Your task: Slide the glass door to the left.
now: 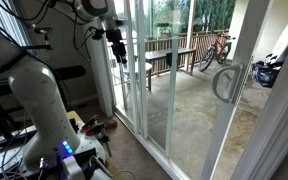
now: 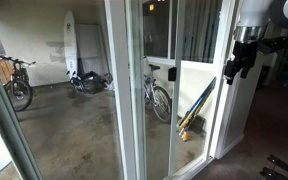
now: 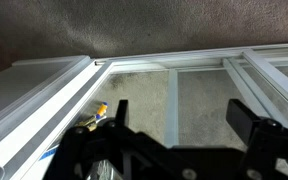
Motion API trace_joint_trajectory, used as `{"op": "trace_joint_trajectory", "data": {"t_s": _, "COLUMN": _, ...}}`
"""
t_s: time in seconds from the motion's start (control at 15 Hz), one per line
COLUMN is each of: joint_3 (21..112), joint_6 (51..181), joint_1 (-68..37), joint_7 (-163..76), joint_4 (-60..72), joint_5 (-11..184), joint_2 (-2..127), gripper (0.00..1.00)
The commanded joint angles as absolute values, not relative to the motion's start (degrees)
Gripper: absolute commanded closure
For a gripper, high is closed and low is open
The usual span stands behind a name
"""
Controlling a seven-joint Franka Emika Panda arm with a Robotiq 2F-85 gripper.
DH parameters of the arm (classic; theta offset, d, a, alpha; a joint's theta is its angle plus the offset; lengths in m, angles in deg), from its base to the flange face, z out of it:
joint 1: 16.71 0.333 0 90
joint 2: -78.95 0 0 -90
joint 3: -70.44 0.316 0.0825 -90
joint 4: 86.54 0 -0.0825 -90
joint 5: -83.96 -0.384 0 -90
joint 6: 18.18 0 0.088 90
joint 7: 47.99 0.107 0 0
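Note:
The glass door (image 1: 189,100) is a tall clear panel in a slim white frame, at the right in an exterior view. Its grey curved loop handle (image 1: 227,82) sits on the upright edge. My gripper (image 1: 115,46) hangs high up at the left, well away from the handle and close to another white-framed panel. It also shows in an exterior view (image 2: 232,66) beside a white door frame. In the wrist view the gripper (image 3: 184,116) is open and empty, and looks at white frames and glass. An end of the handle shows there, at the bottom left corner.
The white robot base (image 1: 44,110) and cables stand at the left. Outside are a wooden railing (image 1: 169,50), a bicycle (image 1: 216,48) and dark gear (image 1: 267,70). A bicycle (image 2: 159,96), a surfboard (image 2: 71,45) and a leaning yellow-tipped stick (image 2: 196,108) lie behind the glass.

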State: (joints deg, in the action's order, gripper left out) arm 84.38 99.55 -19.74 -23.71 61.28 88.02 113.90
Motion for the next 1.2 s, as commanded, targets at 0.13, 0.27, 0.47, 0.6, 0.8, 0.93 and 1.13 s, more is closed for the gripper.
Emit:
{"op": "trace_joint_trajectory", "data": {"t_s": 0.13, "joint_3": 83.5, "joint_6": 99.4, "joint_1": -18.8, "joint_7": -23.3, "joint_4": 61.2, "joint_5": 88.6, "joint_2": 113.8, "gripper": 0.0}}
{"op": "trace_joint_trajectory", "data": {"t_s": 0.27, "joint_3": 83.5, "joint_6": 99.4, "joint_1": -18.8, "joint_7": -23.3, "joint_4": 61.2, "joint_5": 88.6, "joint_2": 113.8, "gripper": 0.0}}
{"op": "trace_joint_trajectory", "data": {"t_s": 0.47, "joint_3": 83.5, "joint_6": 99.4, "joint_1": -18.8, "joint_7": -23.3, "joint_4": 61.2, "joint_5": 88.6, "joint_2": 113.8, "gripper": 0.0}}
{"op": "trace_joint_trajectory", "data": {"t_s": 0.6, "joint_3": 83.5, "joint_6": 99.4, "joint_1": -18.8, "joint_7": -23.3, "joint_4": 61.2, "joint_5": 88.6, "joint_2": 113.8, "gripper": 0.0}}
{"op": "trace_joint_trajectory", "data": {"t_s": 0.8, "joint_3": 82.5, "joint_6": 100.2, "joint_1": -18.7, "joint_7": -24.4, "joint_4": 61.1, "joint_5": 88.3, "joint_2": 114.0, "gripper": 0.0}}
{"op": "trace_joint_trajectory", "data": {"t_s": 0.93, "joint_3": 80.9, "joint_6": 102.0, "joint_1": -19.2, "joint_7": -25.2, "joint_4": 60.9, "joint_5": 88.4, "joint_2": 114.6, "gripper": 0.0}}
{"op": "trace_joint_trajectory", "data": {"t_s": 1.13, "joint_3": 74.9, "joint_6": 100.6, "joint_1": -20.1, "joint_7": -33.7, "joint_4": 59.7, "joint_5": 89.2, "joint_2": 115.5, "gripper": 0.0}}
